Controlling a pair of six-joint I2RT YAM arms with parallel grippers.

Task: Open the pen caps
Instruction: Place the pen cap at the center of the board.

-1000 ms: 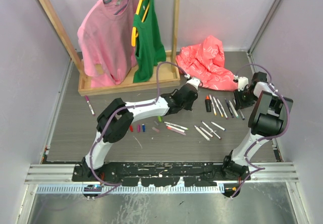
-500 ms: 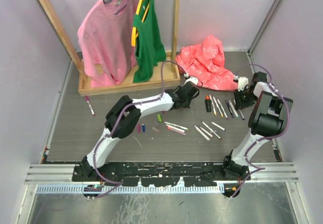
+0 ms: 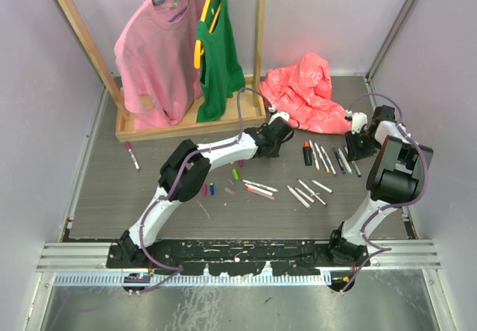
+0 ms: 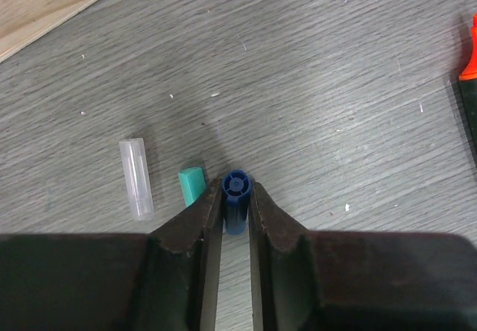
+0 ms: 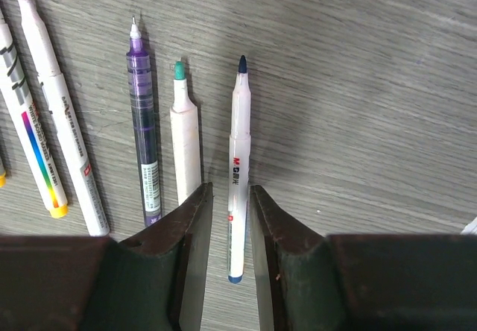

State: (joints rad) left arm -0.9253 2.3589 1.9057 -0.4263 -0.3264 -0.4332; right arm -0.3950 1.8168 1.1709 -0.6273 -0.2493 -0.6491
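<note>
Shifted slightly leftward since a second ago, with the left end effector (image 4: 237, 188) open around a blue pen cap (image 4: 237, 198) near a loose teal cap (image 4: 191, 184) and a clear cap (image 4: 136, 189) on the bench (image 4: 335, 85). The right end effector (image 5: 229, 197) is not gripping the uncapped blue-tipped pen (image 5: 237, 122) between its fingers. Looks mostly done, with many bare tips showing and the black highlighter (image 3: 307, 153) uncapped.

Pens (image 5: 237, 144) and caps (image 4: 191, 184) on grey table (image 4: 335, 85)
</note>
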